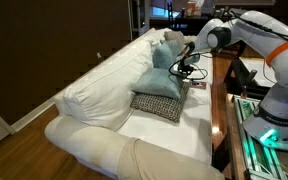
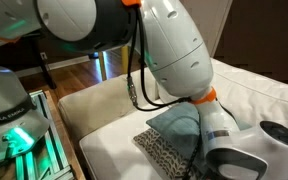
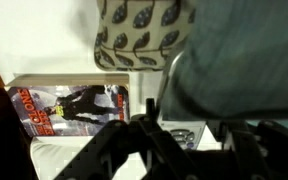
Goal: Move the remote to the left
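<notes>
White sofa [image 1: 94, 95] bears a patterned pillow [image 1: 156, 104]; book [image 3: 74, 108] lettering red, unreadable; gripper [image 3: 184, 135] about half open

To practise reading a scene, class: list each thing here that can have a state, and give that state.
Gripper: above the pillows; about half open.
Patterned pillow: lying flat on the sofa.
Blue pillow: resting on top of it.
Book: closed, cover up.
Remote: beside the book.

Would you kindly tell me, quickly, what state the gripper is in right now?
Gripper: about half open.
</notes>
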Controlling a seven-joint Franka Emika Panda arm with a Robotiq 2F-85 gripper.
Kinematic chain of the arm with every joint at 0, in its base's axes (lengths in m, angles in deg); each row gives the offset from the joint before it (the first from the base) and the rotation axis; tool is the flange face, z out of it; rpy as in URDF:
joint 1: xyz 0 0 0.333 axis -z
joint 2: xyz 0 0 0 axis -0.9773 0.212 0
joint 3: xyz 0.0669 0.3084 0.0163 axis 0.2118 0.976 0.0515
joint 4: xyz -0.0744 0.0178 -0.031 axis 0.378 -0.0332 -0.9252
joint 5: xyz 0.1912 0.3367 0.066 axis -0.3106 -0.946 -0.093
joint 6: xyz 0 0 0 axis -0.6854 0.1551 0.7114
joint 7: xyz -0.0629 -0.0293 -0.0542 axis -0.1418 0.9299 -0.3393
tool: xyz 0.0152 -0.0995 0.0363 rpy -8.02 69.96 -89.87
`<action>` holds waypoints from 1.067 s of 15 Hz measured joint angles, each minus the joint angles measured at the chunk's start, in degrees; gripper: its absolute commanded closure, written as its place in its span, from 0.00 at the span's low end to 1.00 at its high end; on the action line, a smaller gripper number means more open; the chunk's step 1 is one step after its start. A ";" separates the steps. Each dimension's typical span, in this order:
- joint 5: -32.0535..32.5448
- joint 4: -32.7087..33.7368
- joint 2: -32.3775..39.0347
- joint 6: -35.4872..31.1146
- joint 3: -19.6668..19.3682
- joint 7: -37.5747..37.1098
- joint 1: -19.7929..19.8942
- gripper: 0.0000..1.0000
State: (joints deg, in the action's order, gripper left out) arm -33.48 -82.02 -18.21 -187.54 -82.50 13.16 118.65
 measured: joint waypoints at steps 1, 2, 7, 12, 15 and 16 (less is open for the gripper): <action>-0.09 -2.69 -1.32 -1.10 0.55 0.54 -0.05 0.73; -0.21 -5.51 -2.74 -2.44 1.03 1.03 -0.04 0.73; -3.66 -19.24 -10.26 -8.60 1.29 5.37 -0.19 0.73; -6.37 -30.68 -17.03 -8.89 1.52 11.80 -0.20 0.73; -6.41 -34.21 -18.91 -8.89 1.73 15.16 -0.22 0.73; -6.41 -34.76 -19.10 -8.89 1.90 16.22 -0.21 0.73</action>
State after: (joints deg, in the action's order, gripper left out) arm -39.89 -116.78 -37.31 -196.43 -80.60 29.38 118.44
